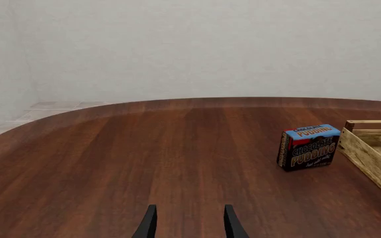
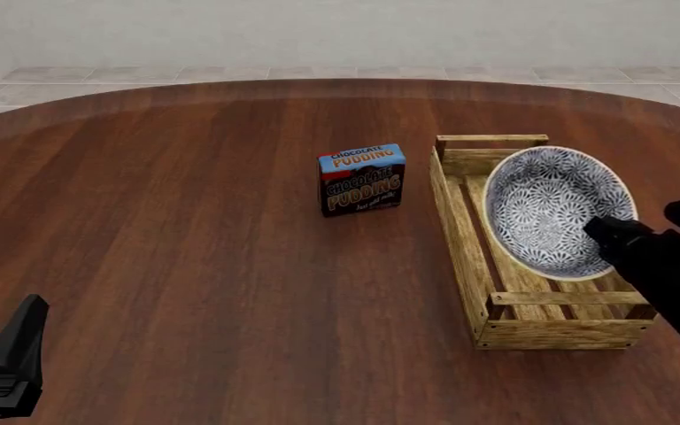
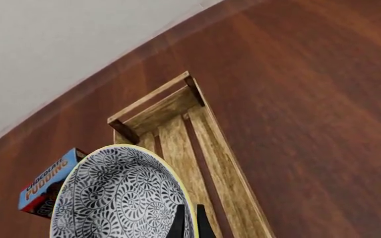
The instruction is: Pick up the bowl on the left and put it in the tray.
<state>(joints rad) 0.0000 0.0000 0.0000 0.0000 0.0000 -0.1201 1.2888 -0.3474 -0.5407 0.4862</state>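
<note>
The tray lies on the right part of the table, its long side running away from the arms, and the bowl is over it, tilted so that its patterned inside faces the front camera. The bowl's lower rim is pinched between the fingers of the right hand, which reaches in from the right edge of the front view; whether the bowl touches the slats cannot be told, since its body hides the tray floor beneath it. In the right wrist view the two fingertips close on the pale rim of the bowl, with the far end of the tray beyond. Just left of the tray, apart from it, stands the chocolate pudding box, upright with its printed face toward the arms; nothing lies between it and the tray. The left hand is at the near left corner of the front view, well apart from everything, and is cut off by the frame there. In the left wrist view its fingers stand spread with bare table between them, holding nothing.
</note>
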